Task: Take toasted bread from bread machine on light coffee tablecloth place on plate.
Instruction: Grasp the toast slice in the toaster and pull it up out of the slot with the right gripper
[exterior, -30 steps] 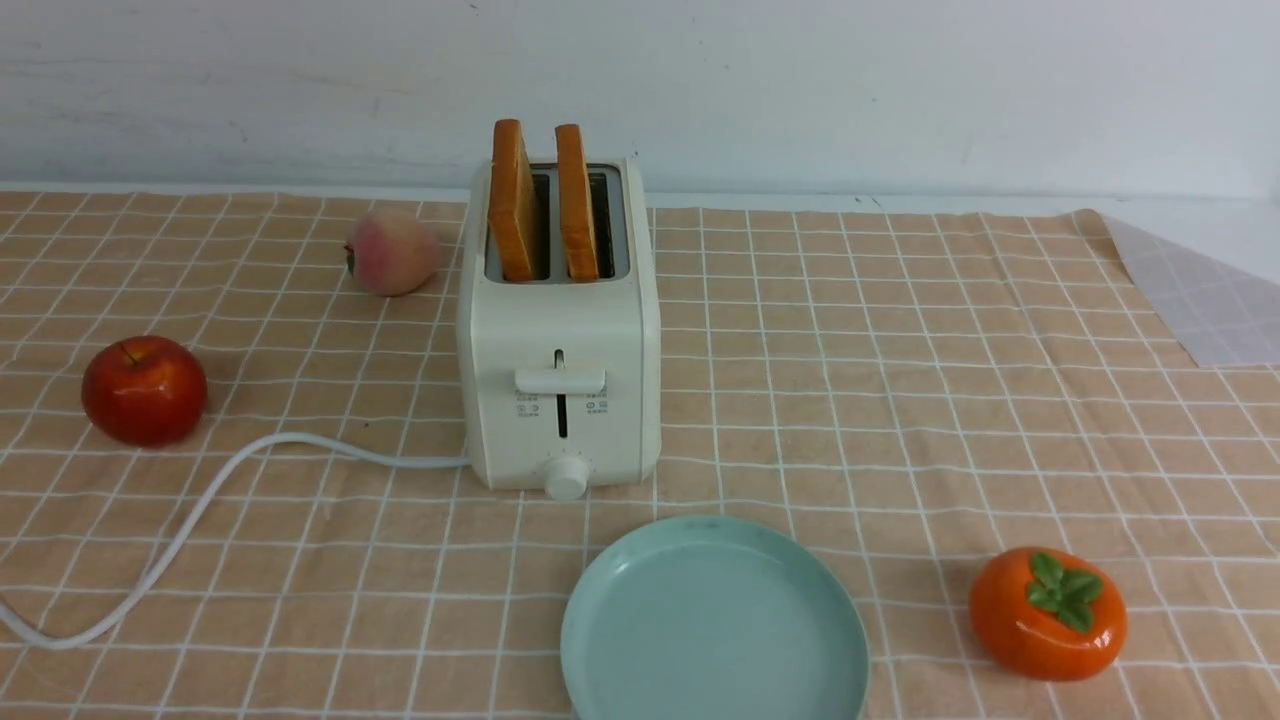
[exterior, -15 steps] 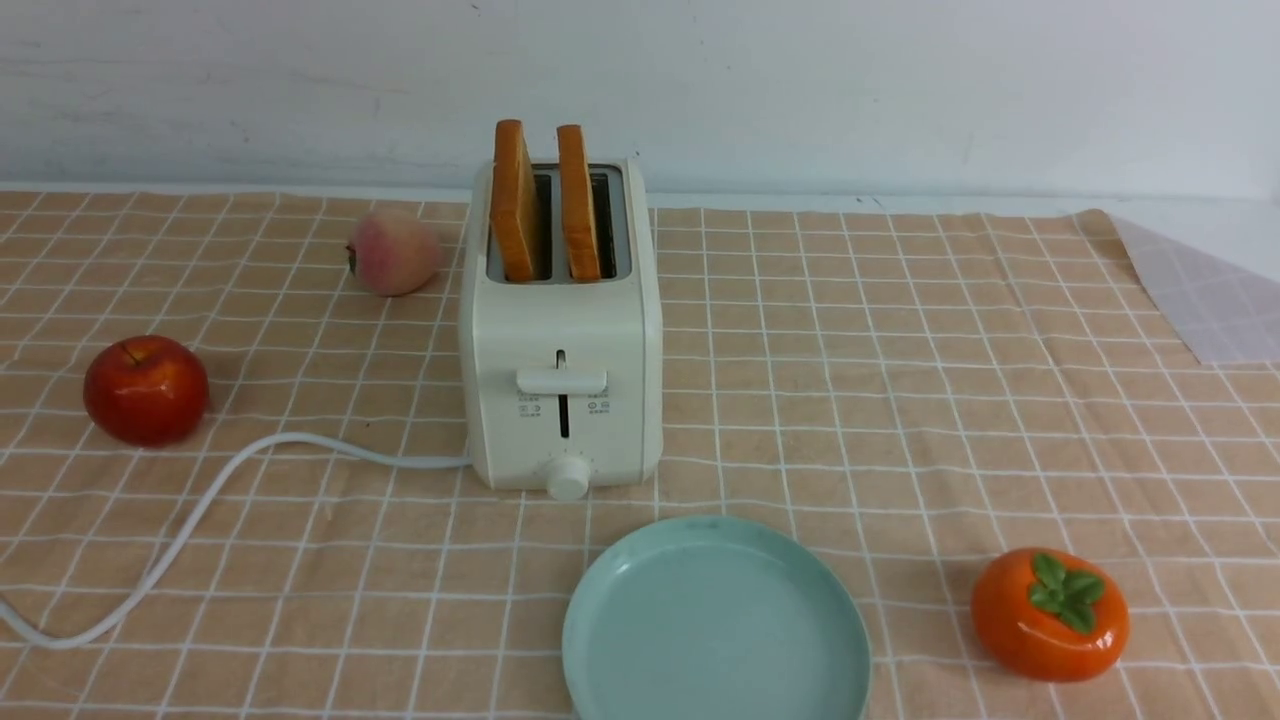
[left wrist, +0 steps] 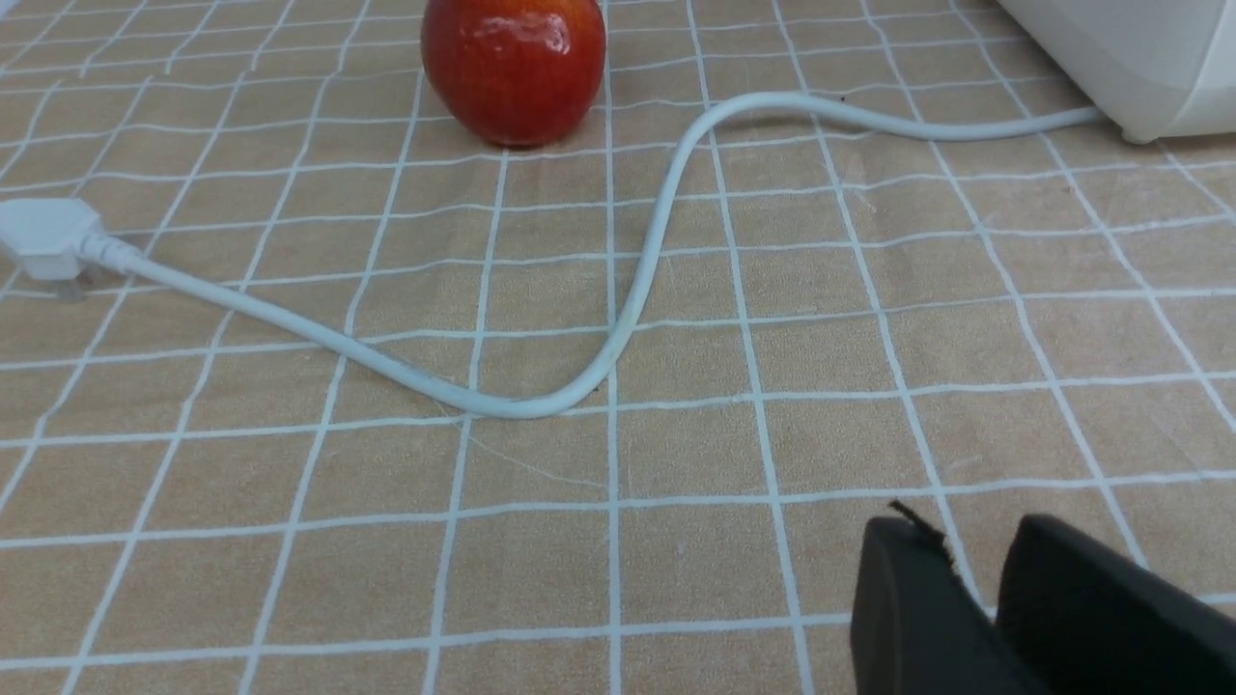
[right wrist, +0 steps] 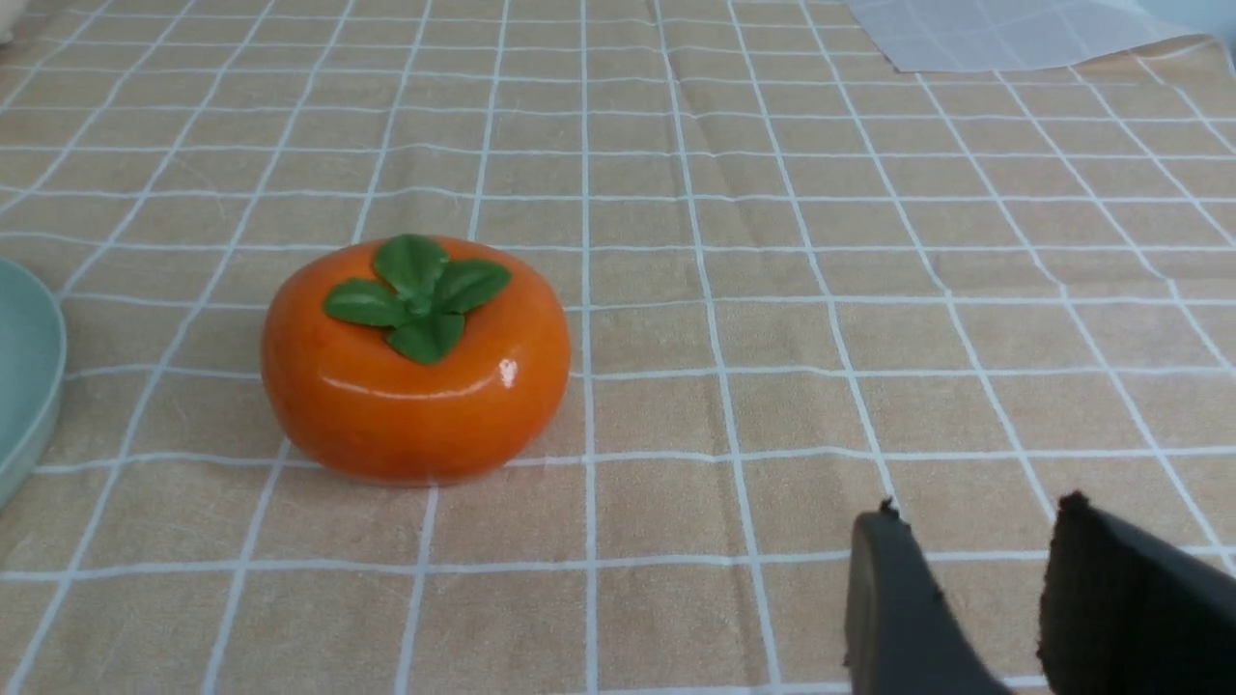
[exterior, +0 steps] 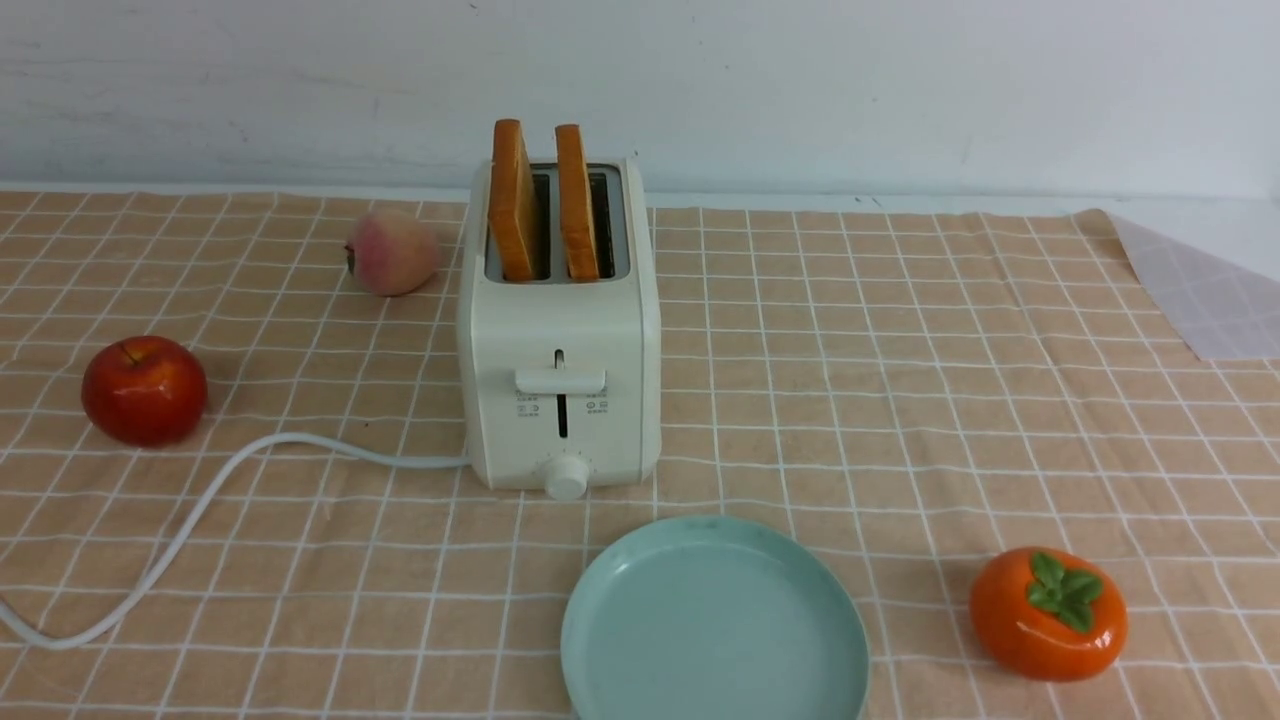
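Observation:
Two slices of toasted bread (exterior: 513, 200) (exterior: 576, 205) stand upright in the slots of the cream-white bread machine (exterior: 560, 340), on the light coffee tablecloth (exterior: 900, 350). The teal plate (exterior: 714, 625) lies bare in front of it, slightly right. Neither gripper shows in the front view. In the left wrist view my left gripper (left wrist: 966, 531) is empty over the cloth, jaws nearly together, with a corner of the bread machine (left wrist: 1139, 58) beyond. In the right wrist view my right gripper (right wrist: 975, 512) is empty, jaws a little apart, with the plate's rim (right wrist: 24, 386) at the edge.
The white power cord (exterior: 200, 500) curves left from the bread machine and ends in a plug (left wrist: 43, 236). A red apple (exterior: 144, 390) sits at left and a peach (exterior: 392, 252) beside the bread machine. An orange persimmon (exterior: 1047, 612) lies right of the plate. The tablecloth's far right corner is folded over, its pale underside showing.

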Motion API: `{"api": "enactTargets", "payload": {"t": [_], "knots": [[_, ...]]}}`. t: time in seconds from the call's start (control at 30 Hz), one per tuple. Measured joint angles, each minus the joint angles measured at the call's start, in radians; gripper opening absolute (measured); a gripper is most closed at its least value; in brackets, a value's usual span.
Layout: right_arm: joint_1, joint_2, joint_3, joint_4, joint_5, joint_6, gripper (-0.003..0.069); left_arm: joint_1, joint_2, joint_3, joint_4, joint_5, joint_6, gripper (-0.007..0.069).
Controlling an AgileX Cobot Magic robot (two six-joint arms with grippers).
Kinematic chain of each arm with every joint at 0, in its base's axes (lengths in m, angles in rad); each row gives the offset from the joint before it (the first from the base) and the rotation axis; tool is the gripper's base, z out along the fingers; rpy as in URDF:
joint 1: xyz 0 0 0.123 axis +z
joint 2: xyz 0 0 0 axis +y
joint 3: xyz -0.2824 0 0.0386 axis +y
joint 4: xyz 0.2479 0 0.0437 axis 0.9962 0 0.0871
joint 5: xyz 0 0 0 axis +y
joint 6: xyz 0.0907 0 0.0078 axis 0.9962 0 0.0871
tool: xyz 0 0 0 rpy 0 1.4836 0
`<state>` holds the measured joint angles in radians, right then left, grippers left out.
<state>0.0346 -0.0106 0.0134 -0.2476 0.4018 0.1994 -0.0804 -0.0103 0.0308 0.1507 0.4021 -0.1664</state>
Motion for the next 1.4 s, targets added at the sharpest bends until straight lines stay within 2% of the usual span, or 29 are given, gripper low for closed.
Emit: {"api": "enactTargets", "payload": {"t": [0.13,0.27,0.43,0.57,0.67,0.9,0.93,1.0,1.1,1.13,1.2,1.3,1.33,1.4], "knots": [[0.000,0.000,0.000,-0.043,0.003,0.000,0.0240,0.000,0.000,0.000,0.050,-0.007,0.000,0.0142],[0.000,0.000,0.000,-0.097,0.002,0.000,0.0240,0.000,0.000,0.000,0.123,-0.084,0.000,0.0143],[0.000,0.000,0.012,-0.182,-0.088,0.000,0.0240,0.000,0.000,0.000,0.141,-0.314,0.000,0.0144],[0.000,0.000,0.012,-0.225,-0.225,0.000,0.0240,0.000,0.000,0.000,0.146,-0.509,0.000,0.0146],[0.000,0.000,0.012,-0.238,-0.279,0.000,0.0240,0.000,0.000,0.000,0.148,-0.573,0.000,0.0146],[0.000,0.000,0.012,-0.321,-0.335,-0.011,0.0240,0.000,0.000,0.000,0.150,-0.613,-0.006,0.0155],[0.000,0.000,0.012,-0.321,-0.386,0.013,0.0240,0.000,0.000,0.000,0.148,-0.642,-0.049,0.0155],[0.000,0.000,0.012,-0.302,-0.486,0.085,0.0240,0.000,0.000,0.000,0.136,-0.697,-0.141,0.0158],[0.000,0.000,0.012,-0.224,-0.715,0.279,0.0240,0.000,0.000,0.000,0.112,-0.859,-0.326,0.0162],[0.000,0.000,0.012,-0.217,-0.715,0.292,0.0240,0.000,0.000,0.000,0.111,-0.872,-0.336,0.0162],[0.000,0.000,0.004,-0.128,-0.891,0.396,0.0240,0.000,0.000,-0.013,0.108,-0.995,-0.416,0.0164],[0.000,0.032,-0.102,0.000,-0.930,0.423,0.0240,0.000,0.003,-0.144,0.108,-1.001,-0.443,0.0164],[0.000,0.036,-0.113,0.008,-0.928,0.423,0.0240,0.000,0.005,-0.157,0.108,-1.001,-0.443,0.0164],[0.000,0.116,-0.291,0.083,-0.884,0.423,0.0240,0.000,0.062,-0.331,0.105,-0.941,-0.443,0.0165]]}}
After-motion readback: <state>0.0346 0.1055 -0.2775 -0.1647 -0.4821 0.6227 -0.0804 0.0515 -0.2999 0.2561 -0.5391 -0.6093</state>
